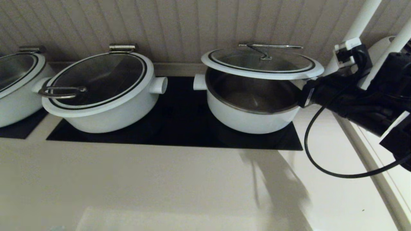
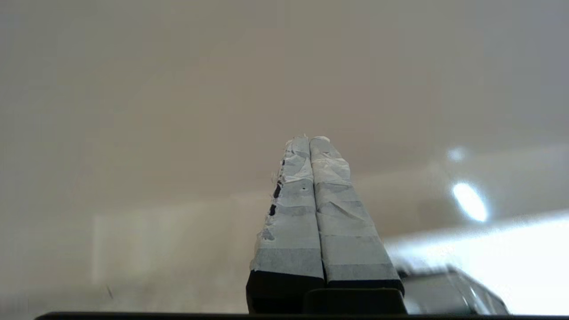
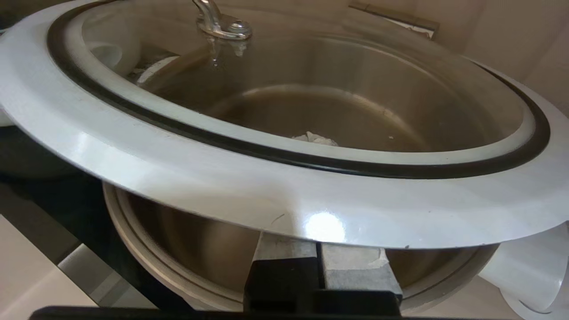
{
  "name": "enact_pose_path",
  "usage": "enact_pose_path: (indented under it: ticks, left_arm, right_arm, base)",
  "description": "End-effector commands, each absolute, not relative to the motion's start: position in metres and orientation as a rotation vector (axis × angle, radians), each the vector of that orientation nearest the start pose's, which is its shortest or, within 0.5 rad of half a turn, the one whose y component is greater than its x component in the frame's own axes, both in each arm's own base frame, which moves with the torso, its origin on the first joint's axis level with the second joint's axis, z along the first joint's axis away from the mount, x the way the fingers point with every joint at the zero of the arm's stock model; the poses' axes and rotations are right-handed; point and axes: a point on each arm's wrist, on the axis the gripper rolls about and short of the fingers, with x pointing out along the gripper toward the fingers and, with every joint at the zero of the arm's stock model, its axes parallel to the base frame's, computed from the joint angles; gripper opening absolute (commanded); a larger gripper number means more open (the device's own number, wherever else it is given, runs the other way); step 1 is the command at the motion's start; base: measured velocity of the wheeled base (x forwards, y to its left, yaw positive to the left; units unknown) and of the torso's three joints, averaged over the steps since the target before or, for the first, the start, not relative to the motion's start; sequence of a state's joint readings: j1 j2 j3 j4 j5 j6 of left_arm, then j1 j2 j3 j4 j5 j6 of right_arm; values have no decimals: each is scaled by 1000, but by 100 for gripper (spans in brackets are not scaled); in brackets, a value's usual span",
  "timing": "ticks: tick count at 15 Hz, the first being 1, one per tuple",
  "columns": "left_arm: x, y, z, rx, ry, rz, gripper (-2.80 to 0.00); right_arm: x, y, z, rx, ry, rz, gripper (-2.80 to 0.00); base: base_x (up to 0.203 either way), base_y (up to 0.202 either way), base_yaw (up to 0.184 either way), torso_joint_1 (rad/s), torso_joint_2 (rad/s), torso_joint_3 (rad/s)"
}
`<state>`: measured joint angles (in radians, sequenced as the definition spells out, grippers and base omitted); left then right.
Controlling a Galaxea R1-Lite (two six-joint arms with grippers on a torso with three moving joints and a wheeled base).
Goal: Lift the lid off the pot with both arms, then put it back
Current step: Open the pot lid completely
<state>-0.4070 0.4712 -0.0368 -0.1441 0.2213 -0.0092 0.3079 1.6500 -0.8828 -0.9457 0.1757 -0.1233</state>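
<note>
The white pot (image 1: 253, 118) stands on the right of the black cooktop, its steel inside showing. The lid (image 1: 261, 62) is raised above it with an open gap along the front; its steel bar handle (image 1: 269, 47) sits on top. My right gripper (image 1: 305, 91) reaches in from the right. In the right wrist view its fingers (image 3: 284, 246) lie pressed together under the lid's white rim (image 3: 178, 155), with the tips hidden beneath it and the pot (image 3: 186, 240) below. My left gripper (image 2: 310, 138) is shut and empty over a plain pale surface, and is out of the head view.
A similar white pot with a loop-handled lid (image 1: 99, 93) stands to the left, and a third (image 1: 16, 86) at the far left. The panelled wall is close behind. White poles (image 1: 362, 19) rise at the right. A small white scrap (image 3: 315, 138) lies in the pot.
</note>
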Motion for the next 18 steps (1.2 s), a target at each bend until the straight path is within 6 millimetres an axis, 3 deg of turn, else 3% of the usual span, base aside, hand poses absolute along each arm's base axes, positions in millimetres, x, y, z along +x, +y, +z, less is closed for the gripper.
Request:
enact_pose_path:
  ticks: [1, 5, 14, 18]
  left_arm:
    - [-2, 6, 94, 54, 254, -197, -280]
    - [-3, 1, 85, -21, 312, -392, -280]
    - [-2, 1, 83, -232, 360, -352, -280]
    - [-3, 1, 84, -130, 337, -379, -280]
  right_arm:
    - [286, 95, 252, -109, -220, 471, -280]
    - [286, 95, 252, -109, -220, 471, -280]
    - [288, 96, 251, -109, -217, 471, -280]
    - [288, 96, 252, -109, -221, 471, -280]
  base:
    - [0, 0, 0, 0, 0, 0]
    - [0, 0, 0, 0, 0, 0]
    - [0, 0, 0, 0, 0, 0]
    - [0, 0, 0, 0, 0, 0]
